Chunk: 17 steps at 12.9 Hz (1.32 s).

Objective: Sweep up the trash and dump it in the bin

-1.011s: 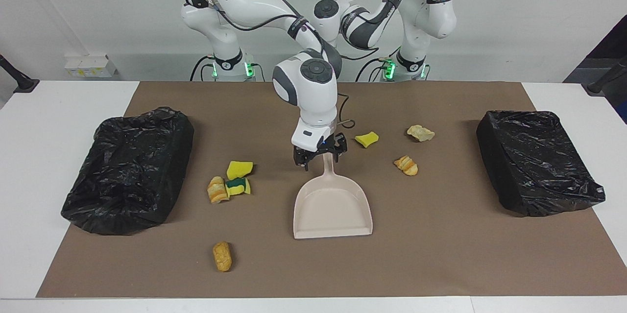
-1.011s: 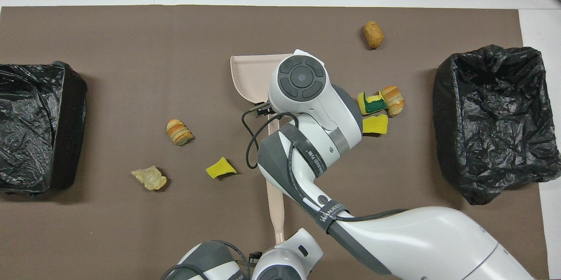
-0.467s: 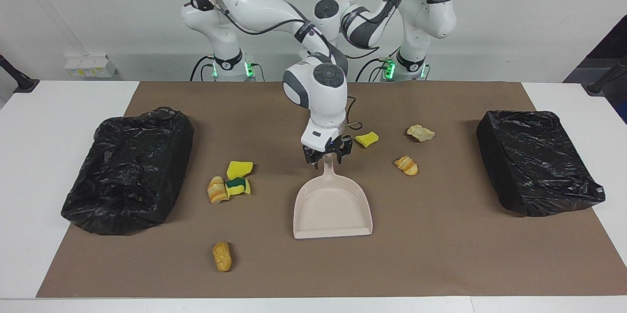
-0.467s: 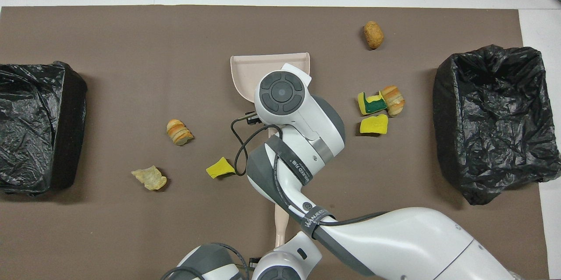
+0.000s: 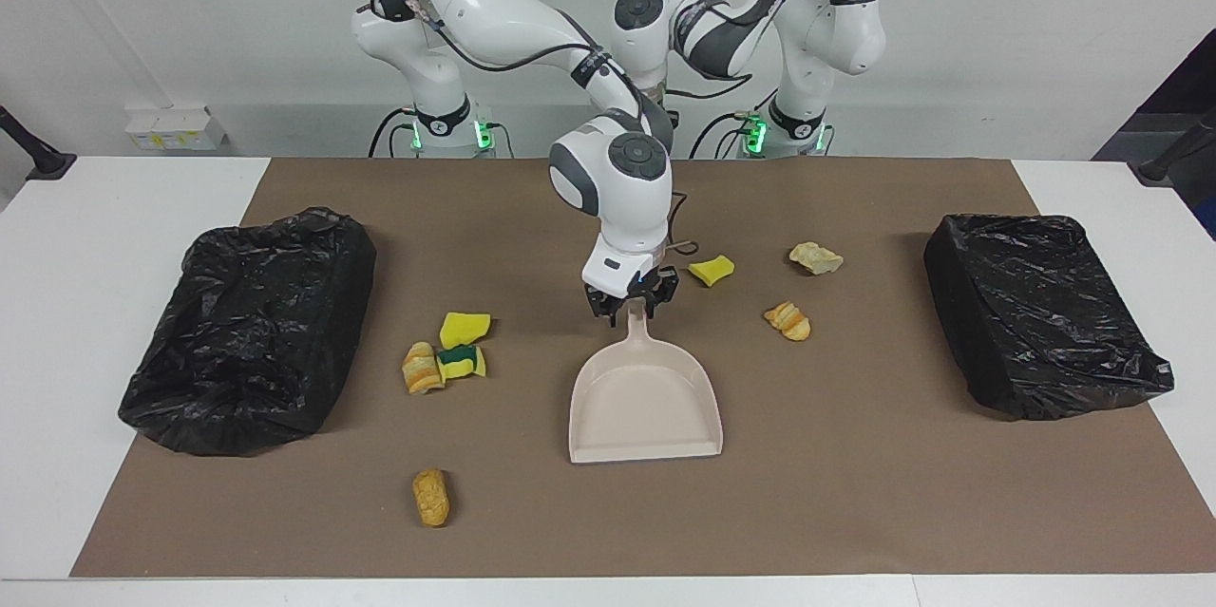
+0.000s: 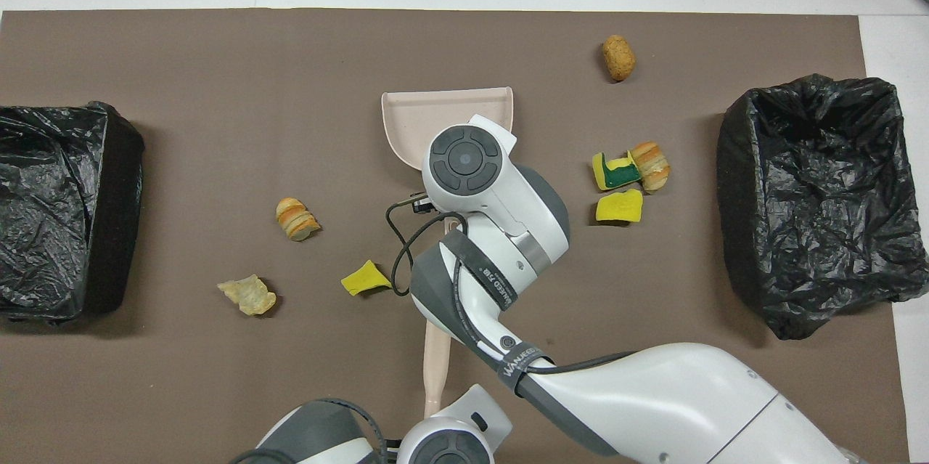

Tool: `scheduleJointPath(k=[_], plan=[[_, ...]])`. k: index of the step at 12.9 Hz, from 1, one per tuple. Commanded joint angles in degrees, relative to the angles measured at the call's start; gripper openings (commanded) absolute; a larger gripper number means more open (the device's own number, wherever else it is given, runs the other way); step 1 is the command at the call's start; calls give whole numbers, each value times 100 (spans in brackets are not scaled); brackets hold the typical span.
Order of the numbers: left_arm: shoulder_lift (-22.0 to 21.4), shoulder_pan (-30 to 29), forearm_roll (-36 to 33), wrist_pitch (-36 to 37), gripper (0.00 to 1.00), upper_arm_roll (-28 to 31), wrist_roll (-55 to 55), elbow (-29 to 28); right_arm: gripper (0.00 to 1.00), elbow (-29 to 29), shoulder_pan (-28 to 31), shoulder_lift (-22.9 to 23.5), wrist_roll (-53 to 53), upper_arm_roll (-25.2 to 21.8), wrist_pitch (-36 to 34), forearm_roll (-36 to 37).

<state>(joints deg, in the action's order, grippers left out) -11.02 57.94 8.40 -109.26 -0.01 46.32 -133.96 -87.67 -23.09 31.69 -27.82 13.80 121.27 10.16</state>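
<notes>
Trash (image 5: 462, 330) beside right pincer (image 5: 632, 302)

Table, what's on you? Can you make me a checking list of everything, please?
Surface: white table, brown mat lying flat.
Job's things: beige dustpan mid-mat, empty; sponge scraps and bread chunks scattered on both sides of it; black-lined bins at the mat's ends.
Clutter: nothing seen.
Grippers: right gripper at the dustpan's handle; left gripper shut, by a beige stick's end.
Cables: black cable loops from the right wrist.
Surroundings: white wall, small white box.
</notes>
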Motion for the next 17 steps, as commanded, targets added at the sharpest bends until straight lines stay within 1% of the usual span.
scheduleJointPath(k=[1,2,4,6,8,10,11,13,15,17], plan=[[-637,-309,-312,843,0,-8,97,-78,10,-84,42,-58,-198,35,2,38],[-786,-570,-313,1011,0,-8,114,-95,0,-84,120,-49,-136,35,37,56],[-1015,-1063,-365,1284,0,-8,228,-122,0,-58,121,-110,-118,35,3,38],[-1051,-1424,-602,1329,0,-17,1094,-235,0,-49,200,-268,-40,35,-111,38],[-1086,-1872,-664,1337,0,-17,1476,-341,0,-66,349,-444,529,44,-208,29],[-1096,-2302,-752,1276,0,-17,1477,-455,0,-84,550,-672,1424,44,-488,29],[-1096,-2426,-944,1285,0,-17,1468,-482,0,-101,613,-786,1959,44,-638,29],[-1113,-2734,-1182,1320,0,-17,1451,-552,0,-101,762,-840,3372,44,-876,-40],[-1323,-3015,-1279,1215,0,-25,1311,-911,0,-101,789,-902,4455,44,-1078,-172],[-1315,-3042,-1368,935,0,-34,1248,-1272,0,-110,815,-928,5598,44,-1280,-173]])
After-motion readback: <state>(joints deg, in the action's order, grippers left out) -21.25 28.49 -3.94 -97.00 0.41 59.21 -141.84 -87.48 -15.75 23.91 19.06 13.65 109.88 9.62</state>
